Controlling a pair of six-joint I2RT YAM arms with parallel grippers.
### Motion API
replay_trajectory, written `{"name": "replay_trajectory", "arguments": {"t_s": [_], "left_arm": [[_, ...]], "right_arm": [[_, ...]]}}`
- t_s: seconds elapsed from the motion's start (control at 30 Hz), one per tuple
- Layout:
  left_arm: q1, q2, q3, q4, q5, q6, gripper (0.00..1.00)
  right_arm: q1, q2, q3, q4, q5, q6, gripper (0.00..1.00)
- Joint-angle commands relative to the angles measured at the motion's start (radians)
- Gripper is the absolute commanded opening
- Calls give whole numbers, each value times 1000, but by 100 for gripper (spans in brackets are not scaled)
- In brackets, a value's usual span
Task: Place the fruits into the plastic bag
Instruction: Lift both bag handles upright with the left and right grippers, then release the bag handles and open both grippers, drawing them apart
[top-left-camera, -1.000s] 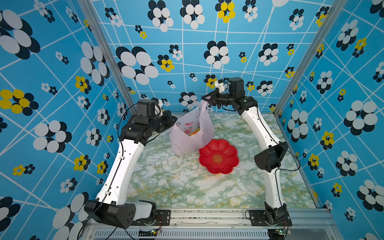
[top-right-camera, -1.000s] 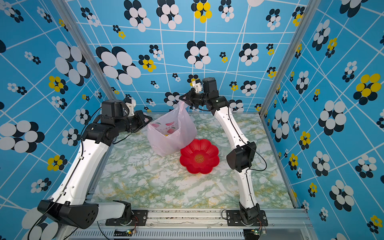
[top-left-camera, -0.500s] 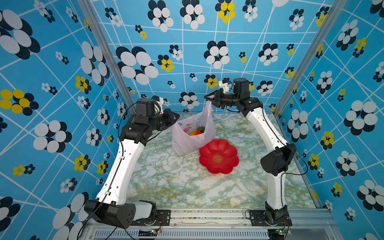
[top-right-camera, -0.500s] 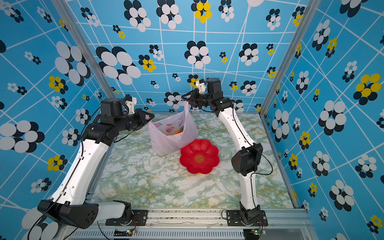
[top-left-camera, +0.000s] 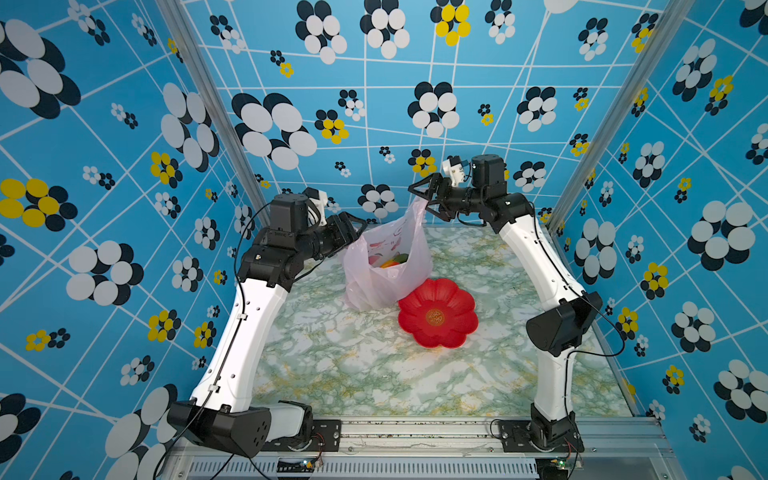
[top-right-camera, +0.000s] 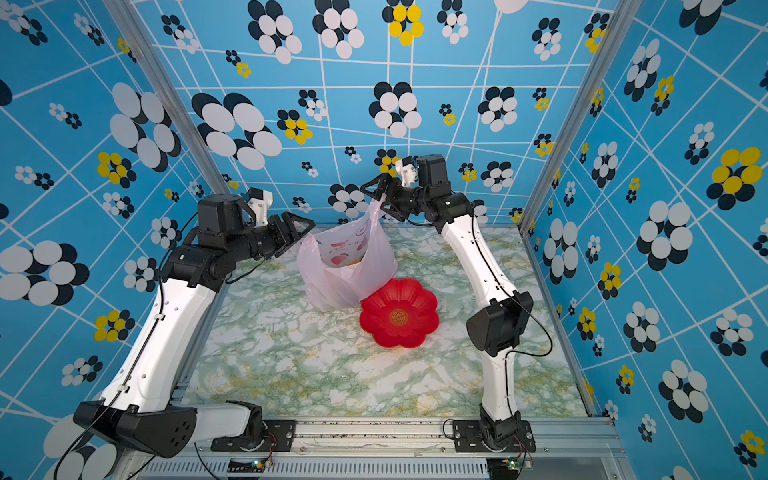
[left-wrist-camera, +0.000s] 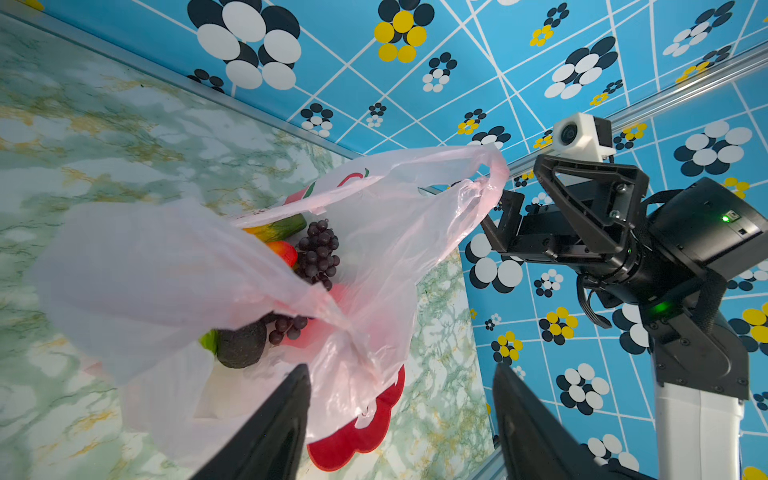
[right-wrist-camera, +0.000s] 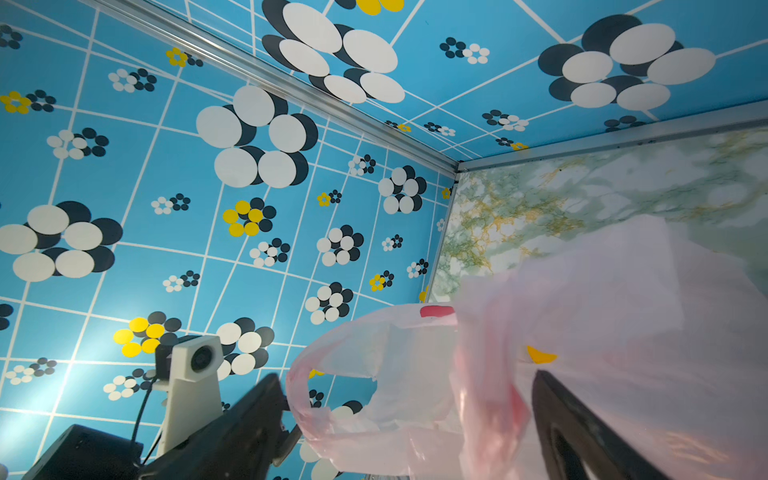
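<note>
The pale pink plastic bag stands on the marble table with its mouth gaping. Inside it lie fruits: a purple grape bunch, a dark avocado, a red-yellow mango and a green-yellow oblong one. My left gripper is open beside the bag's left rim, and film sags between its fingers. My right gripper is open at the bag's raised right handle. That handle loop still hangs between its spread fingers.
An empty red flower-shaped dish lies on the table, touching the bag's front right side. The blue flowered back wall stands close behind both grippers. Both arms lean in from the front corners.
Both grippers have gone from shut on the bag's handles to open. The right arm has drawn a little to the right, and the bag's left side still stands up.
</note>
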Motion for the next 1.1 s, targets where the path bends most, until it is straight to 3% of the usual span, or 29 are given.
{"name": "replay_trajectory", "arguments": {"t_s": [0.0,0.13,0.33,0.53,0.8,0.93,1.07], "left_arm": [[-7,-15,37,-13,1,20,77],[-7,-27,51,-49,-24,45,82],[-14,-57,73,-136,-105,102,99],[-23,-121,92,-241,-243,147,99],[-58,-304,64,-306,-535,237,99],[-56,-394,-4,-256,-658,278,99],[-53,-439,-60,-215,-758,307,99]], "right_arm": [[-2,-39,28,-134,75,-77,99],[-2,-39,91,-292,167,-128,99],[-1,-90,99,-423,280,-182,99],[-1,-217,-3,-428,384,-219,99],[-2,-397,-99,-469,572,-325,99],[-3,-536,-256,-394,642,-373,99],[-6,-736,-550,-163,724,-399,100]]}}
